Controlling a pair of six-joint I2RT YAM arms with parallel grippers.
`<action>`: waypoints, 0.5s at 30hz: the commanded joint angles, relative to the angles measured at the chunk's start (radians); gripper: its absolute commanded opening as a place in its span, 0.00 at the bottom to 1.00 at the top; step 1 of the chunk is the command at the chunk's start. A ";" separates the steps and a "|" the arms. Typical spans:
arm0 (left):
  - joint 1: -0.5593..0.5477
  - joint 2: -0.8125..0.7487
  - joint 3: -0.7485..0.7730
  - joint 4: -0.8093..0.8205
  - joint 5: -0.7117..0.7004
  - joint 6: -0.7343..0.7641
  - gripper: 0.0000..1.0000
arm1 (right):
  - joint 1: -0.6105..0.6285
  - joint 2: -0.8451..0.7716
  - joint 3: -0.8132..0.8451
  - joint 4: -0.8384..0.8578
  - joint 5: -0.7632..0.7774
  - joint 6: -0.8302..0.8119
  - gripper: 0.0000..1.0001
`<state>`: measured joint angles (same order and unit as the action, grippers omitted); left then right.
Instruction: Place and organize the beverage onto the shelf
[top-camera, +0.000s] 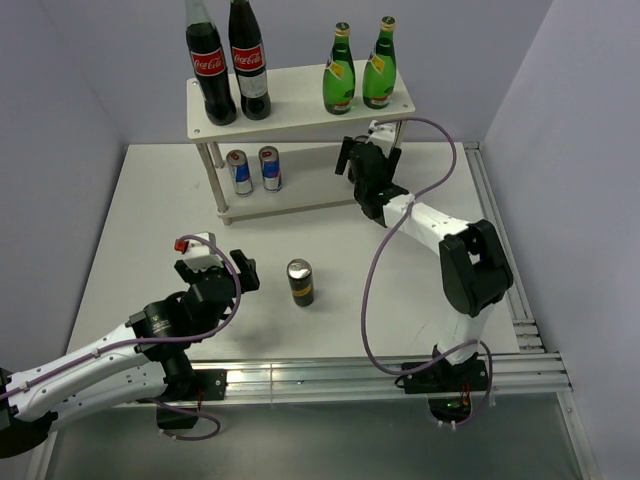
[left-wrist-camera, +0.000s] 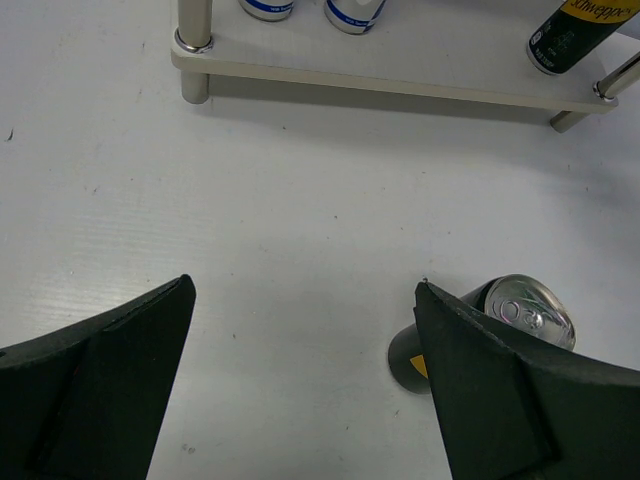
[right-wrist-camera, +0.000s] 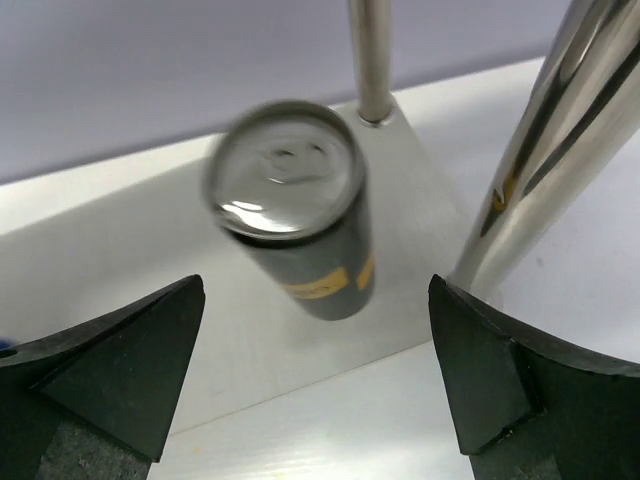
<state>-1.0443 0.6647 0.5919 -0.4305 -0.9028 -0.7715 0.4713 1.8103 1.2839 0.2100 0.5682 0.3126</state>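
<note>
The white two-tier shelf (top-camera: 300, 95) stands at the back. Two green bottles (top-camera: 340, 72) (top-camera: 380, 66) are on its top board. Two blue-and-silver cans (top-camera: 239, 172) (top-camera: 269, 168) sit on the lower board (left-wrist-camera: 400, 85). One dark gold-banded can (right-wrist-camera: 305, 215) stands on that lower board's right end, and my right gripper (right-wrist-camera: 315, 285) (top-camera: 366, 162) is open just in front of it, not touching. A second dark can (top-camera: 300, 282) (left-wrist-camera: 520, 315) stands on the table. My left gripper (left-wrist-camera: 303, 283) (top-camera: 216, 264) is open to its left, holding nothing.
Two tall cola bottles (top-camera: 210, 65) (top-camera: 248, 58) occupy the left of the top board. Shiny shelf legs (right-wrist-camera: 372, 60) (right-wrist-camera: 540, 150) rise close behind and right of the right gripper. The right arm's cable (top-camera: 375, 270) loops over the table. Walls enclose the back and sides.
</note>
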 joint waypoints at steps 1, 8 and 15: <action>-0.005 -0.002 -0.001 0.021 -0.007 0.008 0.98 | 0.020 -0.090 -0.026 0.005 -0.063 -0.001 1.00; -0.005 0.006 0.000 0.019 -0.007 0.008 0.98 | 0.116 -0.328 -0.219 -0.034 -0.048 0.059 1.00; -0.006 0.019 0.005 0.018 -0.010 0.009 0.98 | 0.418 -0.774 -0.614 0.015 -0.031 0.092 1.00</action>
<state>-1.0447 0.6788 0.5919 -0.4305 -0.9031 -0.7719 0.8173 1.2022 0.7895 0.1780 0.5327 0.3771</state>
